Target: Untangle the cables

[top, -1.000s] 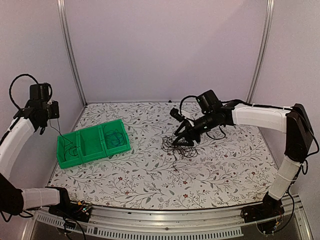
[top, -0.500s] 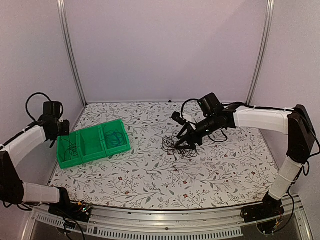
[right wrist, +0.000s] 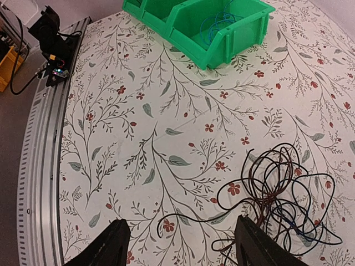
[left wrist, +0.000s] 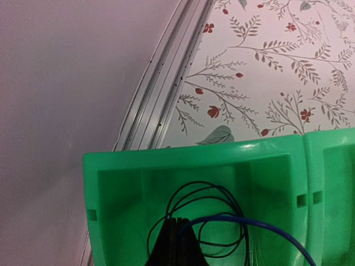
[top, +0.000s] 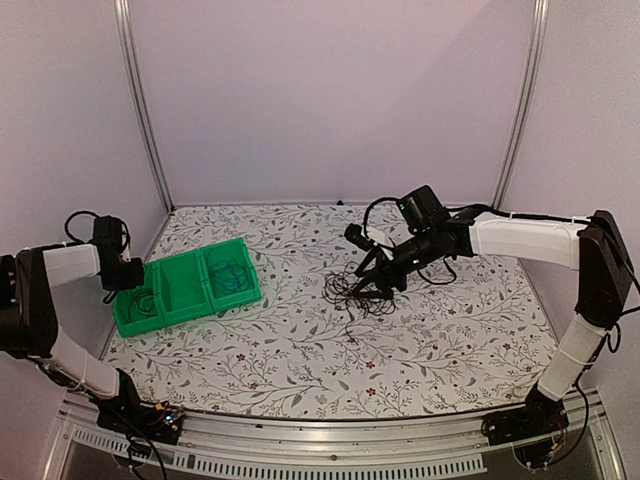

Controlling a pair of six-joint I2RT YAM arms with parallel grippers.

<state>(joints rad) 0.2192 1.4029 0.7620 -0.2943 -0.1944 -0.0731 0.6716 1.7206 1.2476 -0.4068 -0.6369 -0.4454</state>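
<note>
The left gripper [left wrist: 177, 223] reaches into the left end compartment of the green bin [left wrist: 194, 151], its fingers pressed together beside a coil of blue and black cables [left wrist: 244, 221]. Well right of the bin, the right gripper [right wrist: 186, 249] hangs with its jaws spread wide over a loose tangle of cables [right wrist: 280, 194].

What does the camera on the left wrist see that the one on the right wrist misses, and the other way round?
Only left wrist: inside the bin's end compartment, a black loop and blue wire at the left arm's shut jaws, plus the side wall. Only right wrist: the tangled bundle lying loose beyond the right arm's open jaws. Both: the green bin and floral tabletop.
</note>
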